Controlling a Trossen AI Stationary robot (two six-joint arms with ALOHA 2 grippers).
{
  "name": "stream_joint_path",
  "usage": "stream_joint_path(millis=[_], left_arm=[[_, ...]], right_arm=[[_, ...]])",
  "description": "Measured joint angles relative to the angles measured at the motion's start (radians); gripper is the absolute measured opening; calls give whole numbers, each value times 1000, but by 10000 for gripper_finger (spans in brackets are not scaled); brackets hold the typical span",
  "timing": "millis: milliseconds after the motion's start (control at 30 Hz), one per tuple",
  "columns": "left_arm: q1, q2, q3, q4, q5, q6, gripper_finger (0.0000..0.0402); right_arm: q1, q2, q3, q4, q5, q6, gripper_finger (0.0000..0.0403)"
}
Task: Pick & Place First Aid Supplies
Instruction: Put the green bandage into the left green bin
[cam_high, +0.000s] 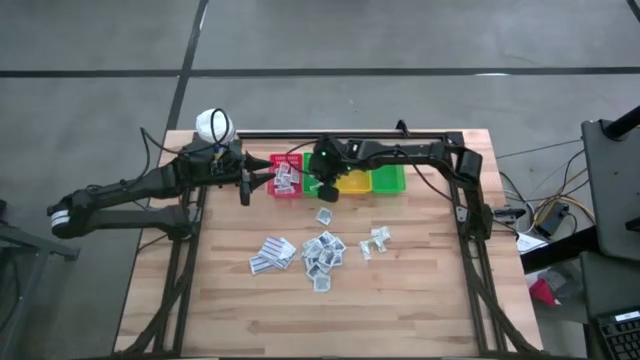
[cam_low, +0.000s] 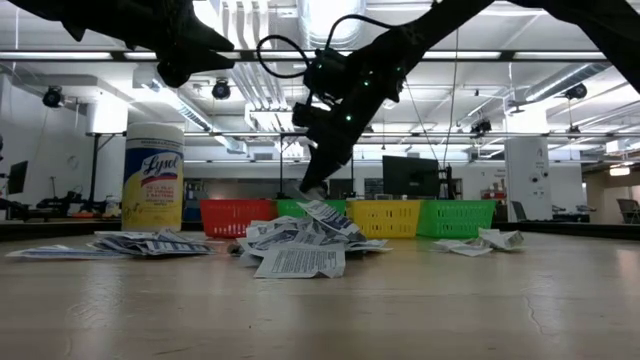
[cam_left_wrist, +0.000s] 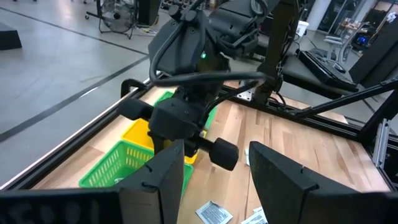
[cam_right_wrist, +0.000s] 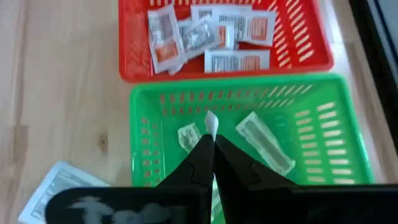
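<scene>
Red bin (cam_right_wrist: 224, 68) part-filled; right gripper (cam_right_wrist: 211, 138) pinches a sachet (cam_right_wrist: 211, 123) over green bin (cam_right_wrist: 323, 124); left gripper (cam_left_wrist: 214, 171) part open, empty; pile (cam_high: 322, 250) remains.

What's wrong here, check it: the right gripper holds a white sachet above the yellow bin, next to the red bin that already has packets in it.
The bin is wrong. The right gripper holds the white sachet above a green bin, not the yellow one, next to the red bin that already has packets in it; the right wrist view shows this.
</scene>
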Motion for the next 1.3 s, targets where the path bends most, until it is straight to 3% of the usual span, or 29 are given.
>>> stream_joint_path(millis=[300, 667, 833, 1067, 1300], left_arm=[[0, 0, 0, 0, 0, 2, 175], [0, 0, 0, 0, 0, 1, 175], [0, 0, 0, 0, 0, 1, 175], [0, 0, 0, 0, 0, 13, 175], [0, 0, 0, 0, 0, 15, 175]], right_arm=[[-5, 44, 4, -33, -5, -22, 19], [-5, 46, 22, -39, -1, -26, 107], [-4, 24, 96, -154, 3, -88, 130], [-3, -40, 215, -440, 3, -88, 114], [23, -160, 125, -524, -5, -96, 78]])
